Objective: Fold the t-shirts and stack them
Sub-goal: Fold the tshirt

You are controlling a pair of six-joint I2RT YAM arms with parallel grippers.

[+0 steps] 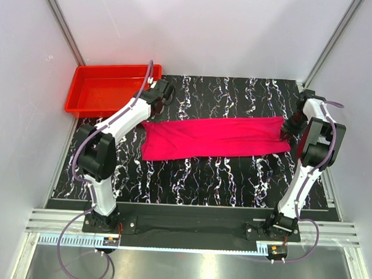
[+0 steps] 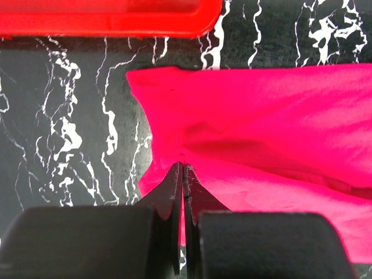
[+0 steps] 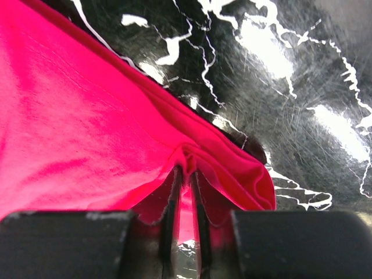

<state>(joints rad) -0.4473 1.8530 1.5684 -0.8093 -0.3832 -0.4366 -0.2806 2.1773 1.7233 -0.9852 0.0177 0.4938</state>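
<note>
Pinches t-shirt (image 1: 214, 136) at its left end with left claw (image 2: 182, 167), right end with right claw (image 3: 186, 173) — holds it as a long band across tabletop (image 1: 233, 178), near tray (image 1: 115, 68).

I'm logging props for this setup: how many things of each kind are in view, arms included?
Pink t-shirt: 1
Red tray: 1
Robot arms: 2, the left arm and the right arm
Total: 4
</note>
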